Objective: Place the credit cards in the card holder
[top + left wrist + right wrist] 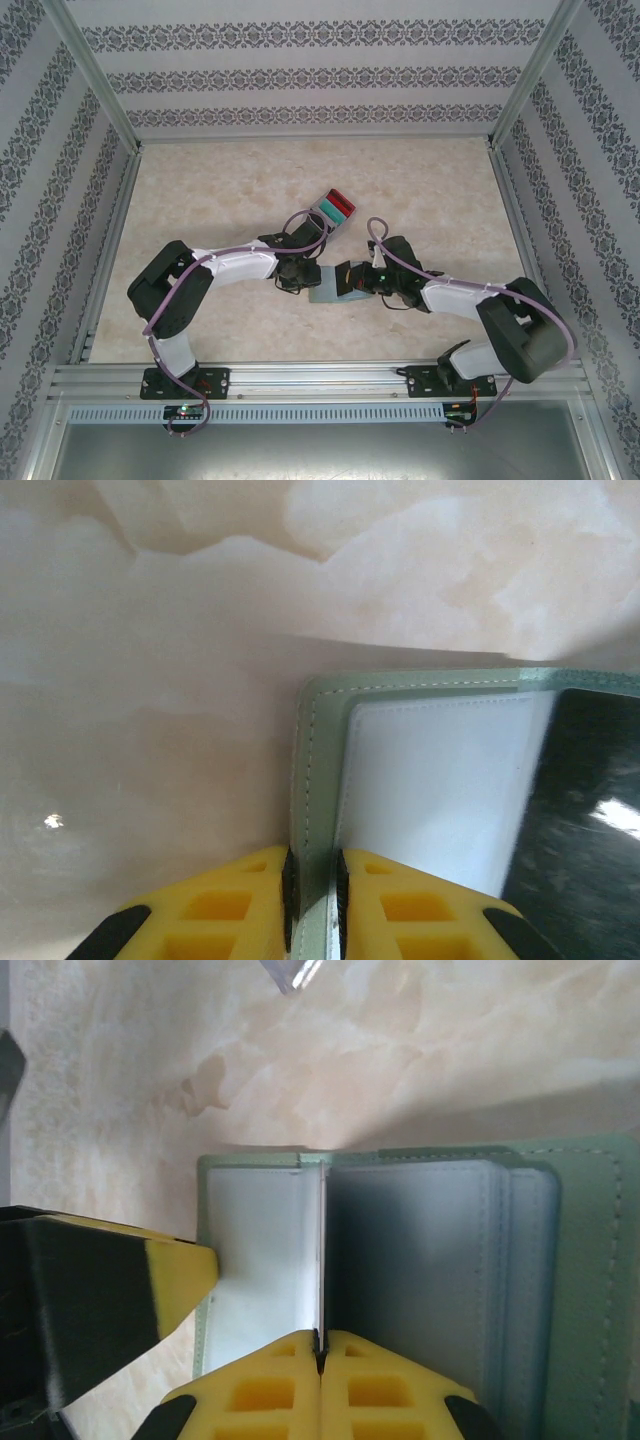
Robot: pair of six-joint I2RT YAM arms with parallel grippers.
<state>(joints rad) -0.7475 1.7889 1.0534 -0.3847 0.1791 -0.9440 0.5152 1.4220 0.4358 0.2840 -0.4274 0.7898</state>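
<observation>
Starting at my end, both arms reach in from the aluminium rail (320,378) and meet mid-way across the beige marbled worktop (440,190). There the flat grey-green stitched bifold card holder (326,294) lies opened between them. On the left hand (313,880) I've got the yellow fingers (235,905) nipped tight on the holder's stitched green edge, the rim sitting right between the pads. A white inner pocket lies just beyond, and a dark glossy panel (585,800) sits off to the right; I can't tell whether that is a card. Over to the right hand (320,1350): its yellow fingers are pressed together, with a dark card standing on edge and caught between the tips. There's a white pocket on one side of that card and a grey pocket on the other. In that same right wrist view, the left hand's black-and-yellow finger touches the holder's edge at the left. Farther out, past both hands, the other credit cards (336,208) sit side by side, apart from the holder, a red one and a teal one as far as I can make out. Beyond them the worktop runs up to the patterned wall (320,80).
</observation>
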